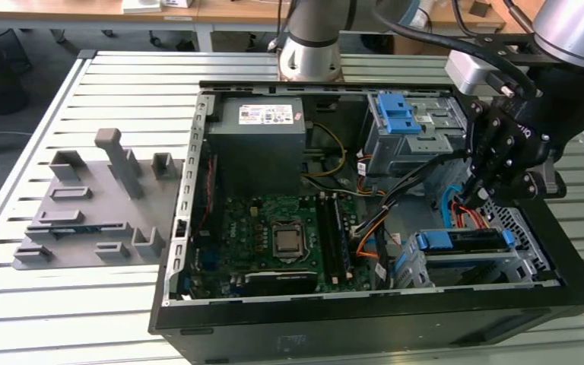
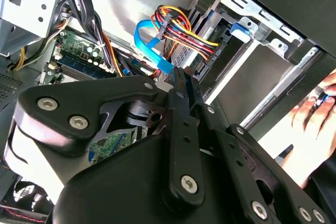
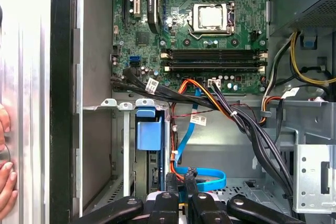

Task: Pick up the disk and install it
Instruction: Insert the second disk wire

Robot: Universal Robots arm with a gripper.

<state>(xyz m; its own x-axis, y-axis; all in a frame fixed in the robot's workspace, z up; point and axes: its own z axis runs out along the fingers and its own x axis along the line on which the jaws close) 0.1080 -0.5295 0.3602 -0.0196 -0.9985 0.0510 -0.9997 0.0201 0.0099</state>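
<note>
The disk (image 1: 467,242) lies in the lower bay of the metal drive cage (image 1: 520,266) at the front right corner of the open computer case, its blue end handle (image 1: 435,242) pointing at the motherboard. The first wrist view shows that handle (image 3: 148,129) with the disk's edge (image 3: 153,174) behind it. In the second wrist view the handle (image 2: 240,28) sits inside the cage. My gripper (image 1: 471,196) hovers above the bay, apart from the disk, fingers (image 2: 182,85) closed on something thin, most likely a cable. Its fingertips (image 3: 191,186) are close to a blue flat cable (image 3: 202,176).
Bundles of black, orange and red cables (image 3: 220,103) cross between the motherboard (image 1: 277,236) and the cage. A grey power supply (image 1: 265,144) and an upper cage with blue latches (image 1: 398,118) stand at the back. A person's hand (image 2: 315,109) rests outside the case wall. A grey fixture plate (image 1: 94,205) lies on the exterior view's left.
</note>
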